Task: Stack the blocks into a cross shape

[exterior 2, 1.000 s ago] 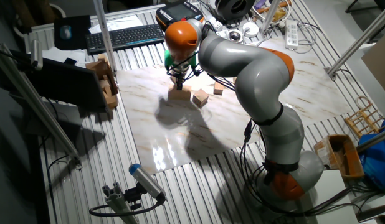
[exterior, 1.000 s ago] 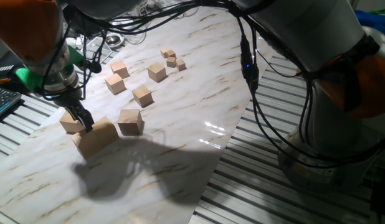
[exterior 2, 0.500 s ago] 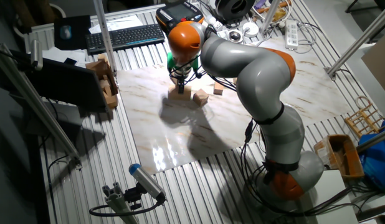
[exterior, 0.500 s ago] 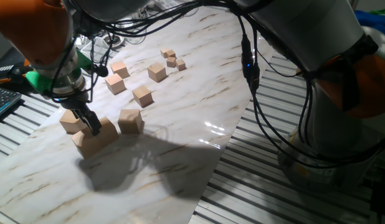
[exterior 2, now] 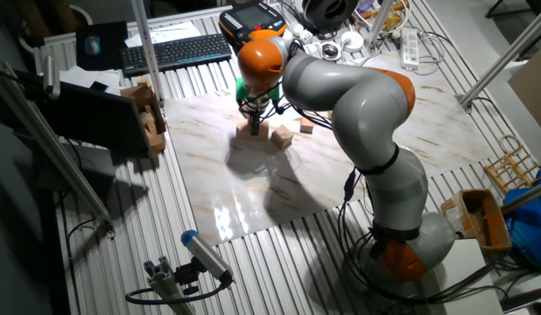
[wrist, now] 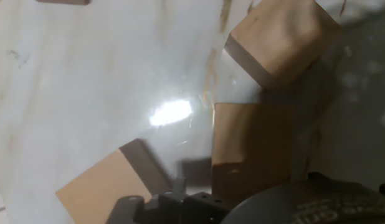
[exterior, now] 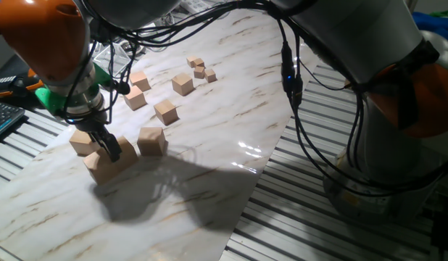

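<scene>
The gripper (exterior: 106,147) is down low at the near-left corner of the marble-patterned table (exterior: 231,109), its dark fingers at the top of one big wooden block (exterior: 108,163) but not gripping it; whether they touch it, I cannot tell. Another large block (exterior: 82,141) sits just behind it on the left, and a third (exterior: 152,141) just to its right. From the hand view, three blocks (wrist: 251,149) crowd close together beneath the fingers. Smaller cubes (exterior: 183,85) lie scattered farther back.
</scene>
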